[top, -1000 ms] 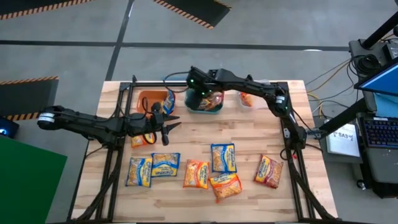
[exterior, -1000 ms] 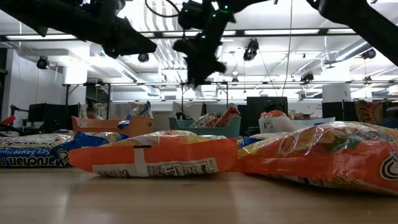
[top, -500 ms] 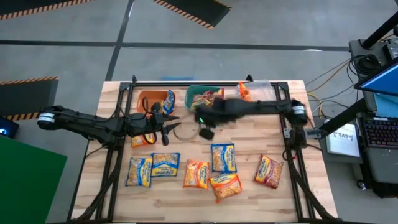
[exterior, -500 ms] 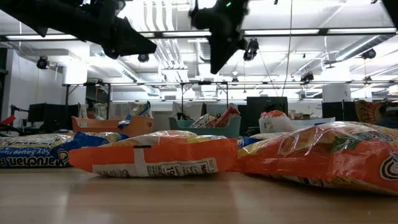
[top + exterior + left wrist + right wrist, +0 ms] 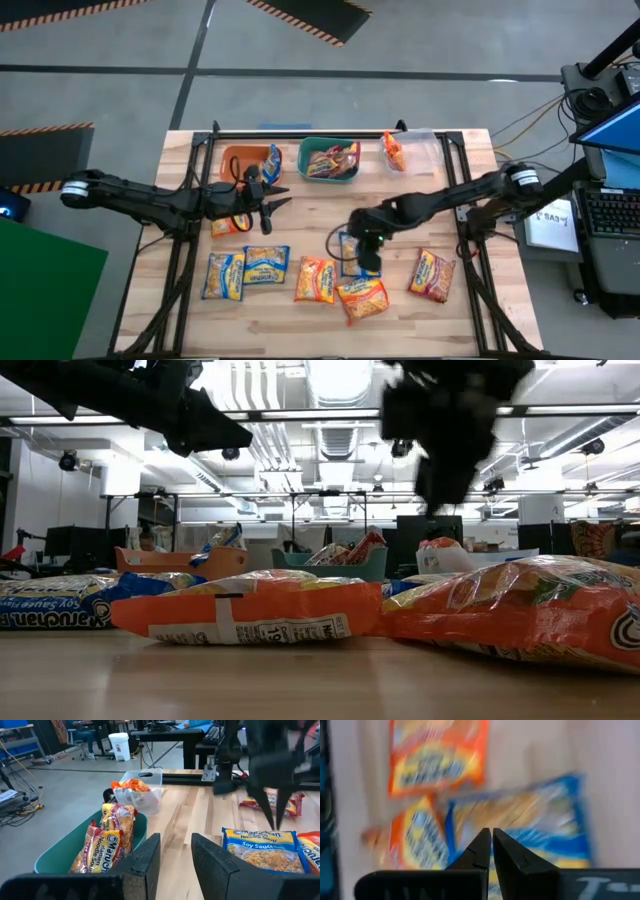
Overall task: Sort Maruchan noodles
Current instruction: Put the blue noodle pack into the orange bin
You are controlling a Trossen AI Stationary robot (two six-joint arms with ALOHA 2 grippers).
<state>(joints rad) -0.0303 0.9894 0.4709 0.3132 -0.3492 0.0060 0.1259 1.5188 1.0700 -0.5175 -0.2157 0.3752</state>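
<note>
Right gripper [image 5: 366, 252] swung from bins to glossy blue packet [image 5: 358, 252], fingers together; left fingers [image 5: 150, 855] parted, empty.

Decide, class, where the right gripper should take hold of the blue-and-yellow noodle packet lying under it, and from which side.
The blue-and-yellow noodle packet lies flat on the table, so come straight down. The right gripper is shut and must open first. Probably pinch a crimped end seam, which is thinner than the middle.

Your right arm reaches from table's right edge toward centre, wrist bent down, right gripper [image 5: 367, 252] low over table, fingers [image 5: 481, 849] pressed together, nothing between. Your left arm stretches level from left side, left gripper [image 5: 272, 196] raised, jaws slightly apart, empty.
</note>
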